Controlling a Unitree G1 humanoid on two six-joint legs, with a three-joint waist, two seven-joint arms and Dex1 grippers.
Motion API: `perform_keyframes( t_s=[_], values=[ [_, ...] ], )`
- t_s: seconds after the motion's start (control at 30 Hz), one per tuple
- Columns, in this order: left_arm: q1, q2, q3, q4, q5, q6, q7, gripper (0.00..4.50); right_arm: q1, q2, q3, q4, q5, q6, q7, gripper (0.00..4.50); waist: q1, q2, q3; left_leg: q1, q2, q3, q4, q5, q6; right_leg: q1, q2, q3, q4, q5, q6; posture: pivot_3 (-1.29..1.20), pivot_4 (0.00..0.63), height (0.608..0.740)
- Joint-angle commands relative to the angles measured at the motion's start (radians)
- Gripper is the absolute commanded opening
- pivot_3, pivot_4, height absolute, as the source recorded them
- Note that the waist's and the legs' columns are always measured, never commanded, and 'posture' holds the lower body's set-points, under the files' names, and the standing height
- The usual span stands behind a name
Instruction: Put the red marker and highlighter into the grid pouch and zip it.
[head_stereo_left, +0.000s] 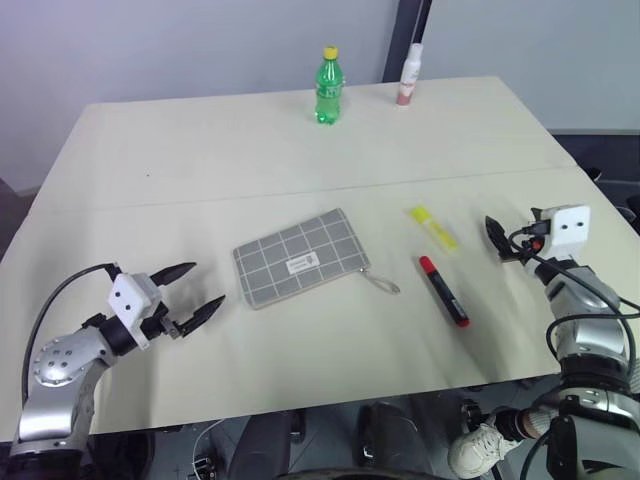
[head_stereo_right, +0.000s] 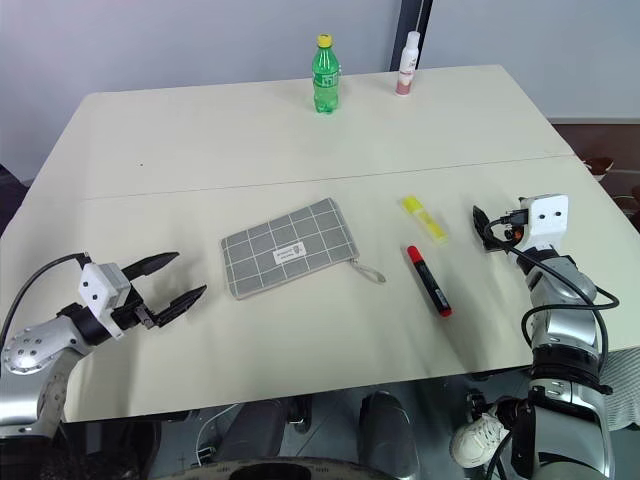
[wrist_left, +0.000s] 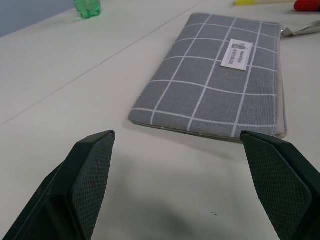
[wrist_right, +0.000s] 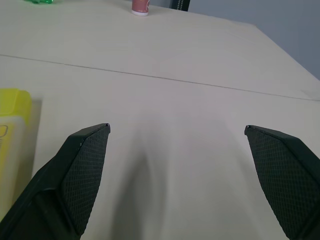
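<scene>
The grey grid pouch (head_stereo_left: 300, 258) lies flat at the middle of the table, its cord pull (head_stereo_left: 382, 283) trailing to the right. To its right lie the yellow highlighter (head_stereo_left: 433, 227) and, nearer the front edge, the red marker (head_stereo_left: 443, 291), a small gap between them. My left gripper (head_stereo_left: 205, 285) hovers open left of the pouch (wrist_left: 220, 85), pointing at its short end with nothing between its fingers. Right of the highlighter (wrist_right: 12, 145), my right gripper (head_stereo_left: 497, 238) is open and empty, pointing toward the back of the table.
A green bottle with a yellow cap (head_stereo_left: 329, 87) and a white and pink bottle (head_stereo_left: 410, 75) stand near the far edge of the cream table (head_stereo_left: 200, 150). A seam runs across the tabletop behind the pouch.
</scene>
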Motion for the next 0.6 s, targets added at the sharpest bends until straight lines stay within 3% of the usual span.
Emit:
perform_keyframes(
  t_s=[0.03,0.2,0.6],
  values=[
    [-0.003,-0.005,0.014,-0.006,-0.01,-0.033,-0.005,4.24,0.0,-0.029,-0.022,-0.043,0.017,-0.011,0.001,4.49,0.0,0.0,0.0,0.0,0.0,0.0,0.0,0.0,0.0,0.0,0.0,0.0,0.0,0.0,0.0,0.0,0.15,0.74],
    [-0.016,0.004,0.006,0.007,0.037,-0.023,0.031,4.24,0.008,-0.026,-0.019,-0.061,0.017,-0.002,0.0,4.49,0.0,0.0,0.0,0.0,0.0,0.0,0.0,0.0,0.0,0.0,0.0,0.0,0.0,0.0,0.0,0.0,0.15,0.74],
    [-0.036,-0.005,0.017,0.03,-0.011,-0.099,-0.031,4.24,0.027,-0.019,-0.015,-0.118,0.021,0.028,0.004,4.49,0.001,0.0,0.0,0.0,0.0,0.001,0.0,0.0,0.0,0.0,0.0,0.0,0.0,0.0,0.0,0.0,0.15,0.74]
  ],
)
